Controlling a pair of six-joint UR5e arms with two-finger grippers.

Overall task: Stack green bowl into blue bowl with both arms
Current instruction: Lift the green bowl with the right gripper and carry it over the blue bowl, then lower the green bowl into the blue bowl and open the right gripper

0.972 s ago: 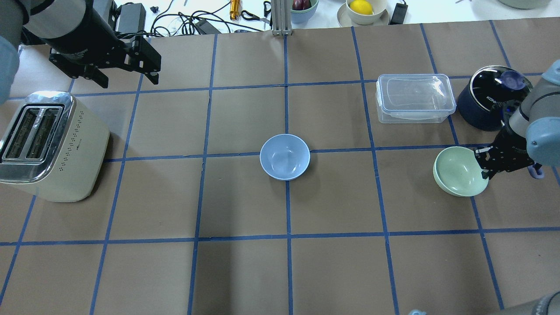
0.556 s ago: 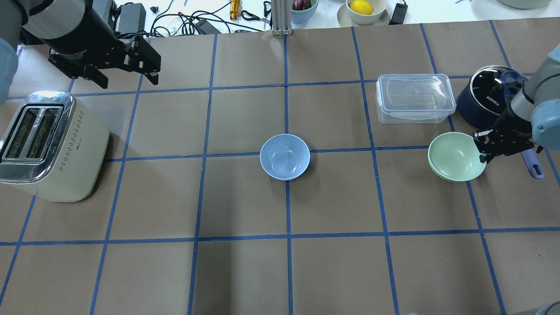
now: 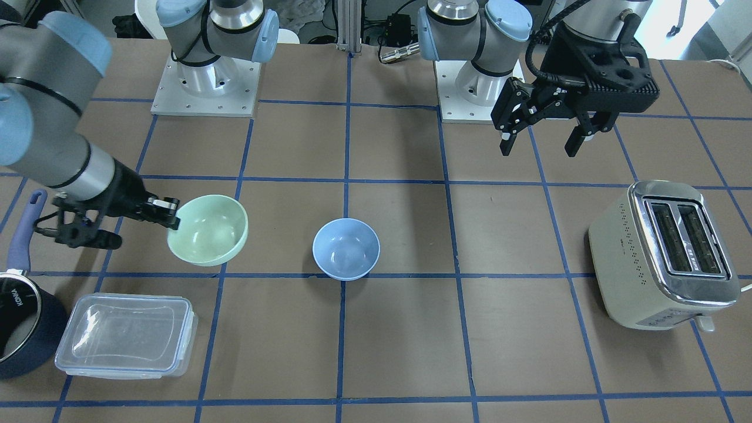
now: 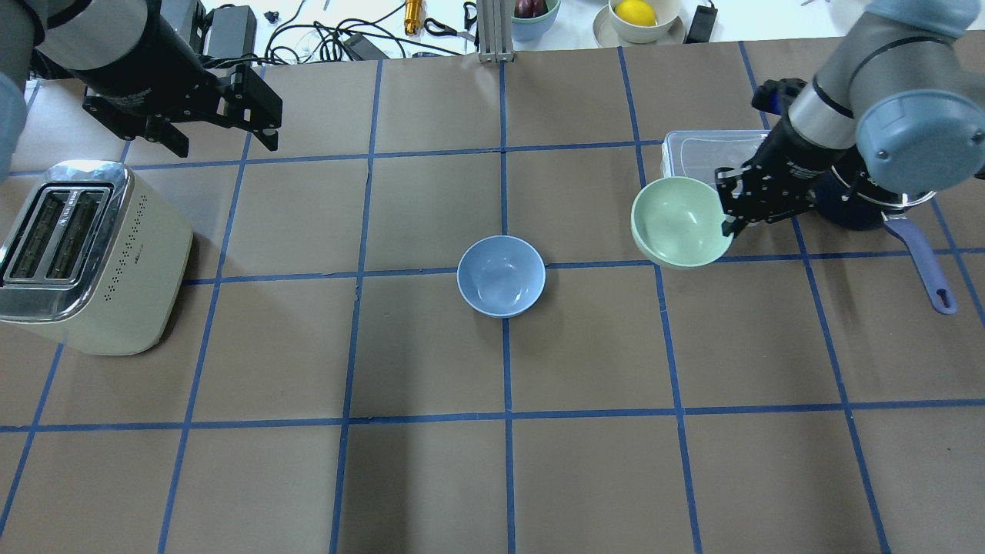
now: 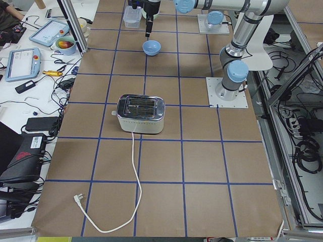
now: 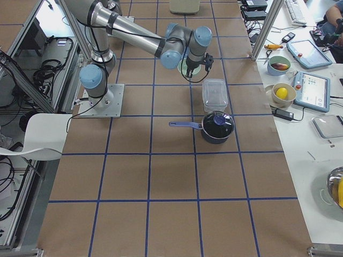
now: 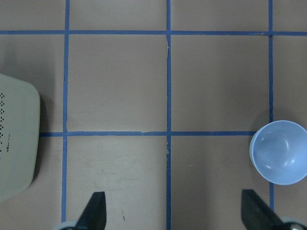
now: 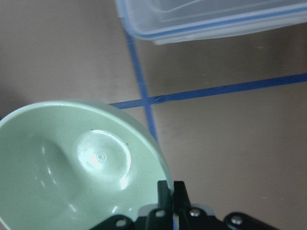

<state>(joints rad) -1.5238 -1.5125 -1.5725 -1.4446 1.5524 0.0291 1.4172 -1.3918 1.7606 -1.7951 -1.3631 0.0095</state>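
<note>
My right gripper [image 4: 727, 219] pinches the green bowl [image 4: 677, 223] by its rim, seemingly airborne. The blue bowl [image 4: 501, 275] lies to its left (my left gripper [image 4: 228, 140] gapes, empty).

A robotics lab, not a kitchen. Two arms [image 3: 476, 35] are bolted through metal base plates [image 3: 176, 100] to a counter [image 3: 405, 352] papered brown and squared off with blue tape [image 3: 457, 275]. Teach pendants [image 6: 313, 88], a power brick [image 4: 231, 23] and loose cables [image 4: 315, 38] lie on a white side bench [image 6: 305, 128]. An aluminium post [image 4: 492, 31] stands at the counter's edge. The toaster [image 5: 140, 113] has its plug [image 5: 76, 197] lying loose on the paper.
</note>
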